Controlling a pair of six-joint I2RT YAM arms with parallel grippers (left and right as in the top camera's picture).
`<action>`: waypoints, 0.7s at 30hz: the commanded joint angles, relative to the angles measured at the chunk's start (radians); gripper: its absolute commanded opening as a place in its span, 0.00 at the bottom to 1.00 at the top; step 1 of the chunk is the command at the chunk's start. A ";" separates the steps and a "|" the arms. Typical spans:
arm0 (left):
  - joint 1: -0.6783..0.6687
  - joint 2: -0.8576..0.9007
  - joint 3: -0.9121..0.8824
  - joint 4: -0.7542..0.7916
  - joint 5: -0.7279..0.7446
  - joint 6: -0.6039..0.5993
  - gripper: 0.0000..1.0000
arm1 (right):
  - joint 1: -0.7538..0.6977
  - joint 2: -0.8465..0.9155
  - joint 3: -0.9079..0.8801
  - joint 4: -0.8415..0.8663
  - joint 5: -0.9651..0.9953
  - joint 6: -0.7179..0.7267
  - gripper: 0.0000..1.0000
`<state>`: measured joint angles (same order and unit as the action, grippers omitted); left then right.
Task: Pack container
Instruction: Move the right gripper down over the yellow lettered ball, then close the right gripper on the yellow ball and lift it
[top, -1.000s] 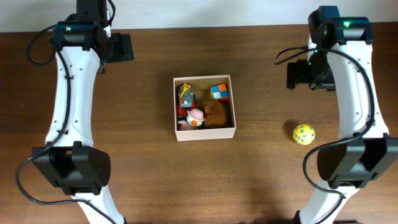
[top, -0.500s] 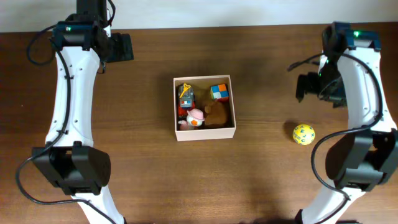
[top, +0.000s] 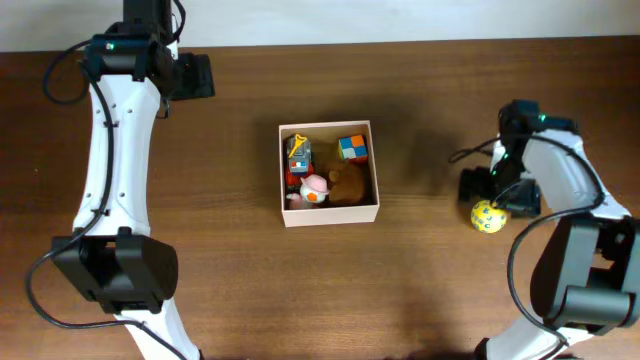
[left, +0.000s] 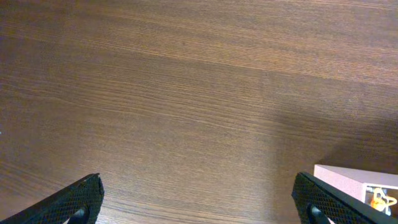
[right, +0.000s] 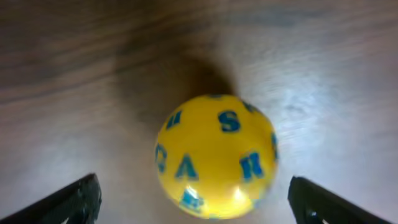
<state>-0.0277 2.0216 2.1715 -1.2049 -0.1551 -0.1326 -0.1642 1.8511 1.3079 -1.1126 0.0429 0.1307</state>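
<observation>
nearly done: toys (top: 318, 186) are sitting in the container (top: 330, 215); one yellow ball (top: 488, 216) is lying on the desk (top: 420, 290) inside the wide-apart right pincer (right: 196, 202), and the left pincer (left: 199, 199) is gaping too.

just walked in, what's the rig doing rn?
It is packing small toys into the container in the middle of the table. Several toys already sit inside. The right gripper hangs open, low over a yellow ball with blue letters that lies on the wood on that arm's side, not gripped yet. The left gripper is open over bare wood, holding nothing.
</observation>
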 joint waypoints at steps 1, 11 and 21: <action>0.000 0.006 0.015 0.000 -0.007 -0.013 0.99 | -0.020 -0.026 -0.069 0.057 -0.014 -0.009 0.97; 0.000 0.006 0.015 0.000 -0.007 -0.013 0.99 | -0.081 -0.025 -0.117 0.150 -0.067 -0.053 0.82; 0.000 0.006 0.015 0.000 -0.007 -0.013 0.99 | -0.098 -0.025 -0.118 0.198 -0.085 -0.097 0.40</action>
<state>-0.0277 2.0216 2.1715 -1.2045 -0.1551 -0.1326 -0.2546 1.8500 1.1961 -0.9295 -0.0288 0.0437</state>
